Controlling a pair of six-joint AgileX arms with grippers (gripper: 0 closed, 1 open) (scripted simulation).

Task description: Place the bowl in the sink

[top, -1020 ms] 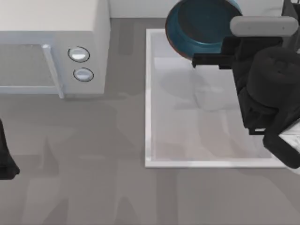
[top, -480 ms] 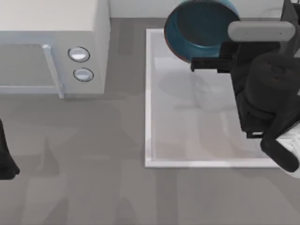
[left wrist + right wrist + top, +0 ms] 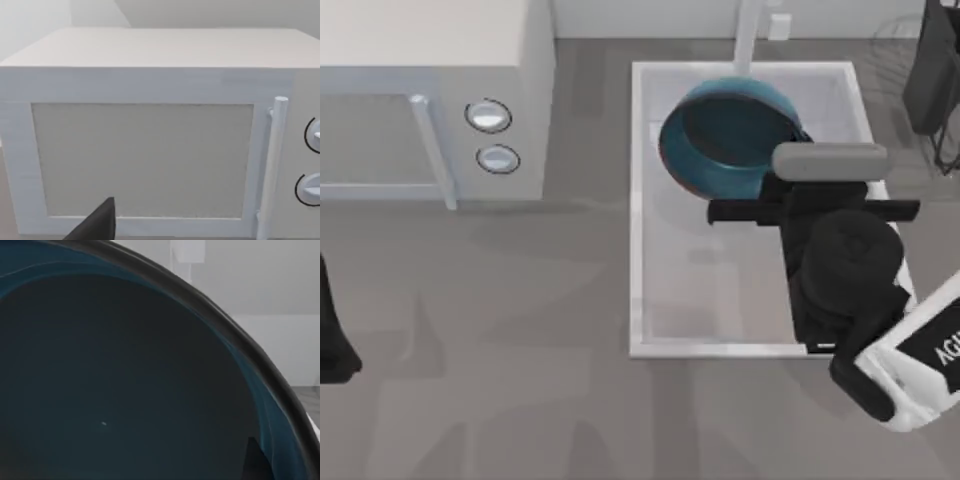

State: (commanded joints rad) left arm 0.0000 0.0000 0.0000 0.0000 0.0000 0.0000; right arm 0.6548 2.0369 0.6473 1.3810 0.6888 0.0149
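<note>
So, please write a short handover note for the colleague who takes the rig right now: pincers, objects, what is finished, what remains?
Right pincer: shut on the near rim of the bowl, holding it over the far part of the sink, in front of the faucet.
Left pincer: parked at the table's left edge, facing the microwave; nothing seen in it.
Done: bowl grasped and brought above the sink.
Left: the bowl looks tilted and seems not yet resting on the sink bottom, so probably lower it, open the right pincer and pull the arm back.
</note>
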